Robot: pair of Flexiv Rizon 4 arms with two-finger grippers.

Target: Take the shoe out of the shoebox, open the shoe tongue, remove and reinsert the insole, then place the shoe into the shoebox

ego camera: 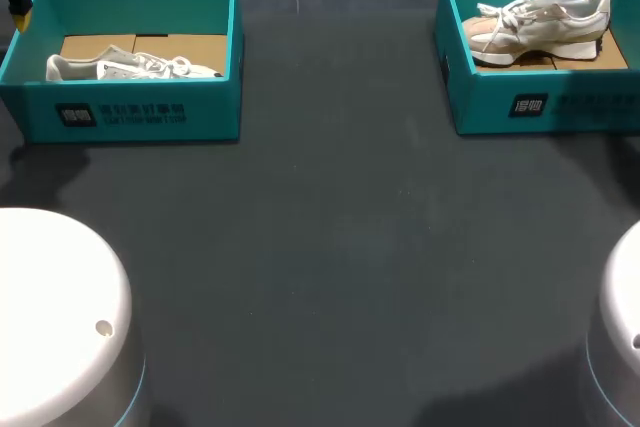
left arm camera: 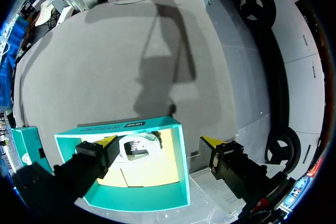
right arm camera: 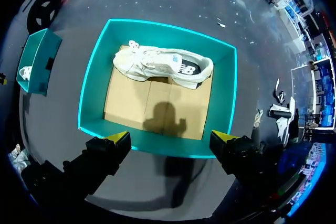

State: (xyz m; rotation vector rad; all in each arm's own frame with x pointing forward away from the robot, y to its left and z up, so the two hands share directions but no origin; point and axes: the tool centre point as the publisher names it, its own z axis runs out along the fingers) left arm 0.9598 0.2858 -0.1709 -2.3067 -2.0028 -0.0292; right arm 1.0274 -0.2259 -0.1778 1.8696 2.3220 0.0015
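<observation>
The shoe (ego camera: 540, 25) lies in the shoebox (ego camera: 500, 107) at the head view's upper right, ahead of the right gripper (right arm camera: 170, 137), whose fingers stand apart. The left gripper (left arm camera: 157, 141), also apart, hangs over a second shoebox (ego camera: 130, 112) at upper left. Bare table (ego camera: 330, 247) spreads between the boxes. The right wrist view shows much of the cardboard floor (right arm camera: 152, 108), which is partly hidden in the head view.

left gripper (left arm camera: 158, 142) hung high at the far left, pointed down, yellow-tipped fingers (left arm camera: 107, 141) spread wide, right gripper (right arm camera: 170, 137) high at the far right, pointed down, spread wide too
</observation>
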